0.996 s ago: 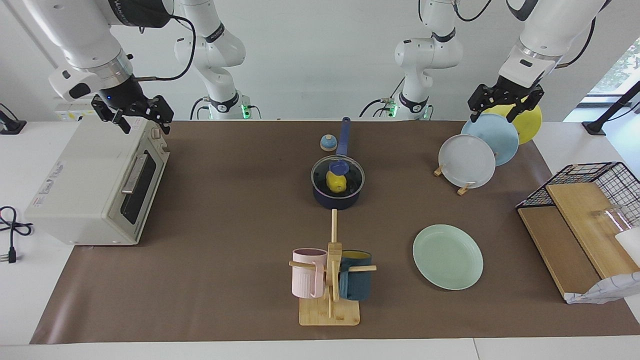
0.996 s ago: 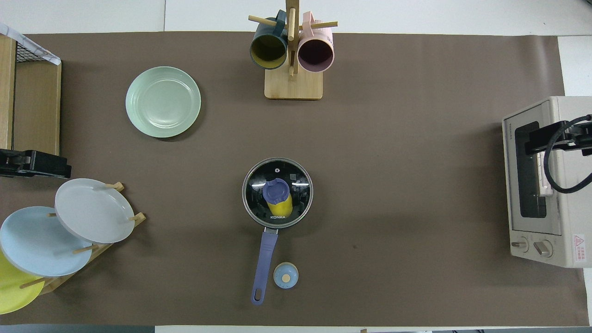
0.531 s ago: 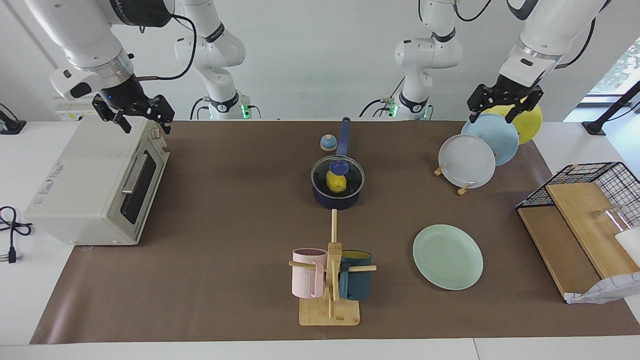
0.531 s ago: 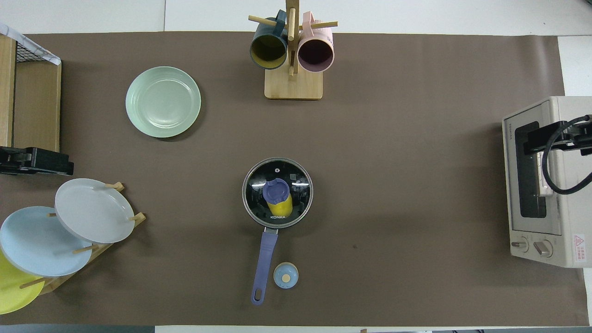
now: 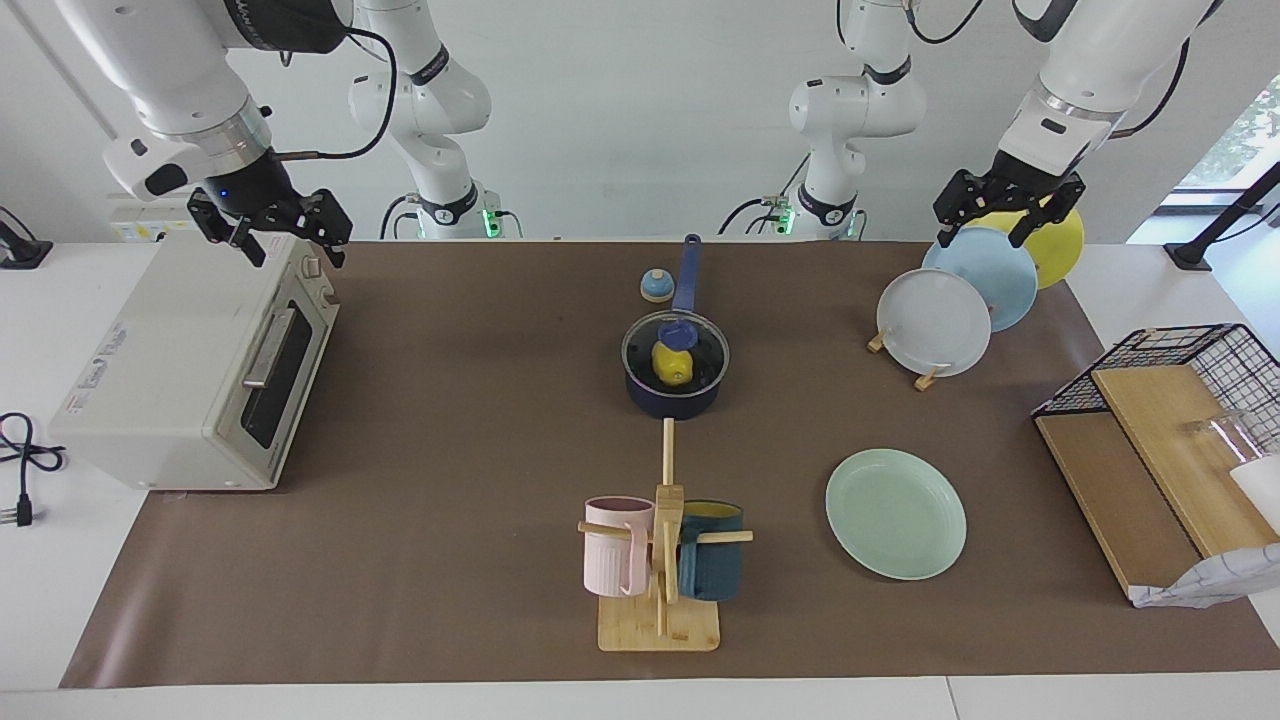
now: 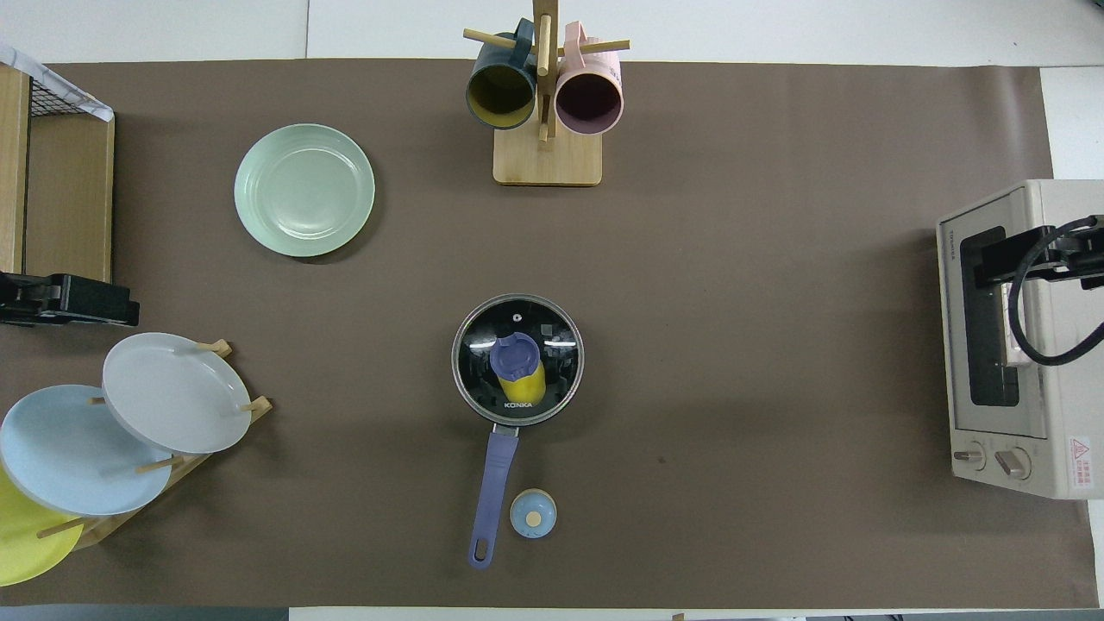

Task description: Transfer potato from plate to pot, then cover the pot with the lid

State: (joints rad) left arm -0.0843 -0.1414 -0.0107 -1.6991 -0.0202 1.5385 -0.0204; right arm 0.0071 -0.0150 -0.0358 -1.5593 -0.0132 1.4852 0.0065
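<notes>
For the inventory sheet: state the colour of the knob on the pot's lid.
Blue; the knob shows best in the overhead view, at the centre of the lid.

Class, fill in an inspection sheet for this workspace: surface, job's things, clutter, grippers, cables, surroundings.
Surface: brown mat covers the table.
Job's things: potato in the pot; lid on the pot; plate bare.
Clutter: bell beside the pot's handle; mug rack; plate rack; toaster oven; wire basket.
Grippers: left gripper open, over the plate rack; right gripper open, over the toaster oven; both idle.
Cables: black cord by the toaster oven.
Surroundings: white wall.
</notes>
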